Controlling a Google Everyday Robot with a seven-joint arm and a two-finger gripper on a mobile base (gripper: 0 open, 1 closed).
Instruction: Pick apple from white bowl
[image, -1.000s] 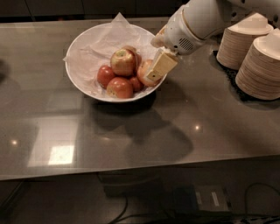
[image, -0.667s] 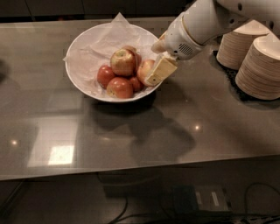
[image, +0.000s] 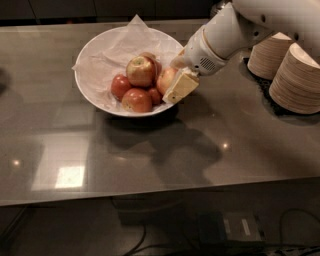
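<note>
On the table (image: 210, 150), a white bowl (image: 92, 92) with small red apples (image: 136, 100) inside. At the bowl's right side, the big pink apple (image: 164, 77), with the part-open gripper (image: 172, 80) against it. Far right, stacks of paper bowls (image: 297, 75).

The white bowl (image: 91, 95), upper left of centre, is lined with crinkled white paper (image: 115, 50). The apple (image: 166, 80) at its right side is coloured pinkish-red with a pale yellow blush. A yellow-green hollow is shown by another apple (image: 140, 71); the smaller apples (image: 136, 100) are darker red. The gripper (image: 176, 82), at the bowl's right rim against the apple, is cream-yellow, borne on a white arm (image: 225, 35). Beige paper bowl stacks (image: 295, 80) are seen at the upper right. The table (image: 150, 165) is glossy grey-brown.
</note>
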